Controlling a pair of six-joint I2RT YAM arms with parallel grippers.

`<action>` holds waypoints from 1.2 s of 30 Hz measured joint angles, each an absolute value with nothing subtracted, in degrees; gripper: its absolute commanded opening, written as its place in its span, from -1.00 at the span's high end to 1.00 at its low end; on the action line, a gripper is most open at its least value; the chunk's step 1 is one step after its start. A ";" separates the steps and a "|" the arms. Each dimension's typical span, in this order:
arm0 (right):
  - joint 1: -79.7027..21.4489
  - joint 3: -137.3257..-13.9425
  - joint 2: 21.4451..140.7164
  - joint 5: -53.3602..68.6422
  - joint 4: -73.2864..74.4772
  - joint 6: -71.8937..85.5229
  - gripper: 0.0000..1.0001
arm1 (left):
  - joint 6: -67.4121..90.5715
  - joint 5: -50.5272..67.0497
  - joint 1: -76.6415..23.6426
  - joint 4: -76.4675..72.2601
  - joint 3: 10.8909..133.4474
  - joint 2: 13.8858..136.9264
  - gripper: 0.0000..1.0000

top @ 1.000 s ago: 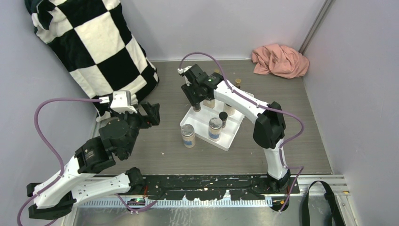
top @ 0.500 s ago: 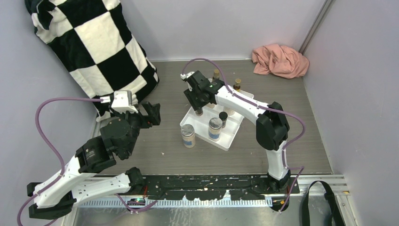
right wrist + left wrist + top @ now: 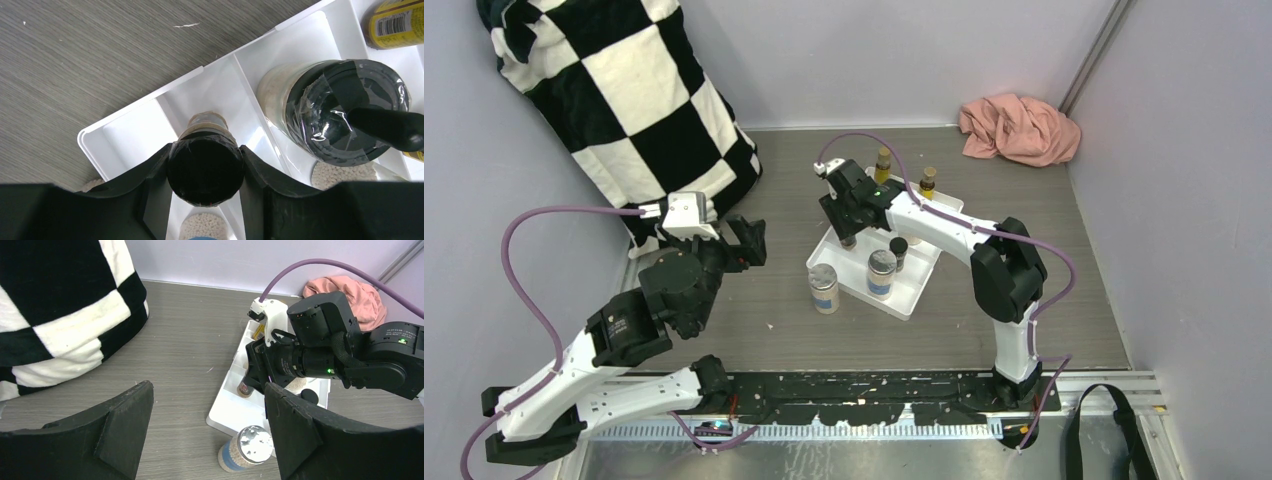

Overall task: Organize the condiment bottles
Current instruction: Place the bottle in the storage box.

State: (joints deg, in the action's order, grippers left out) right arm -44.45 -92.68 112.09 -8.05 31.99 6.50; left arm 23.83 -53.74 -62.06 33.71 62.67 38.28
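My right gripper (image 3: 848, 226) is shut on a small dark bottle (image 3: 205, 167) with a black cap, and holds it upright in the second compartment from the near end, on the left side of the white tray (image 3: 911, 302). In the tray stand a silver-lidded jar (image 3: 882, 271), a small black-capped bottle (image 3: 898, 247) and a wide black-lidded jar (image 3: 345, 117). Two yellow-amber bottles with brown caps (image 3: 883, 163) (image 3: 927, 182) stand at the tray's far end. Another silver-lidded jar (image 3: 823, 288) stands on the table just left of the tray. My left gripper (image 3: 749, 240) is open and empty, well left of it.
A black-and-white checkered blanket (image 3: 624, 90) is heaped at the far left. A pink cloth (image 3: 1019, 128) lies at the far right corner. Lilac walls close in the table on three sides. The loose jar also shows in the left wrist view (image 3: 247, 447).
My right gripper has moved a little right and nearer with the dark bottle, down into the tray, uncovering the two amber bottles behind it. The left arm has not moved.
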 measured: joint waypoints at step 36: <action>-42.89 -87.48 111.98 -7.14 26.26 8.54 0.60 | 23.83 -53.74 -62.06 33.67 62.67 38.52 -0.64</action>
State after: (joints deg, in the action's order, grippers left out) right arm -42.89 -87.48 111.98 -7.14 26.26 8.54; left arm 23.83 -53.74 -62.06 33.67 62.67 38.52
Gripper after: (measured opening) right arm 0.515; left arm 0.823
